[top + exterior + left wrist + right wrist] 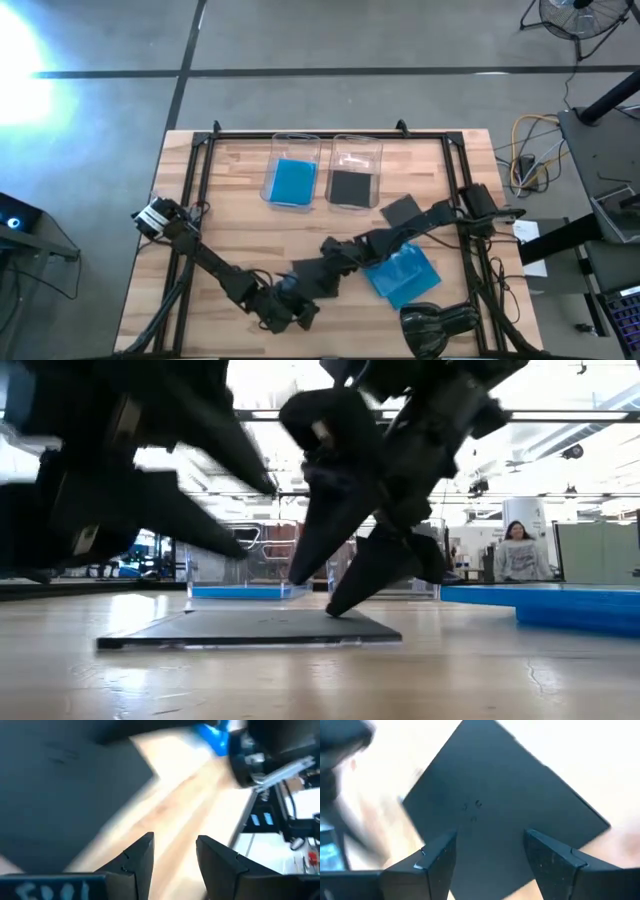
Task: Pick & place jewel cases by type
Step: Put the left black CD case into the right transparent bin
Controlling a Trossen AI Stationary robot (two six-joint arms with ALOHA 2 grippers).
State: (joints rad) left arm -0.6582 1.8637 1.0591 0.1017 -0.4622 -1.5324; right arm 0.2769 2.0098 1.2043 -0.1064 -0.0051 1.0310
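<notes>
A dark jewel case lies flat on the table near the front centre; it also shows in the right wrist view and the left wrist view. My right gripper is open and points down over it. My left gripper is open beside the case, over bare wood at the near edge. Blue jewel cases lie stacked at the near right. Another dark case lies flat farther back. One blue case and one dark case lie in two clear trays. My right gripper comes at the dark case from above, slanting, with its fingers spread over the case's top face. In the low view one fingertip stands at the top face near the case's right far edge; I cannot tell whether it touches. The case lies flat on the table.
The two clear trays stand side by side at the far centre. A black frame runs along the table's edges. A person sits in the room far behind the table. Bare wood lies at the left.
</notes>
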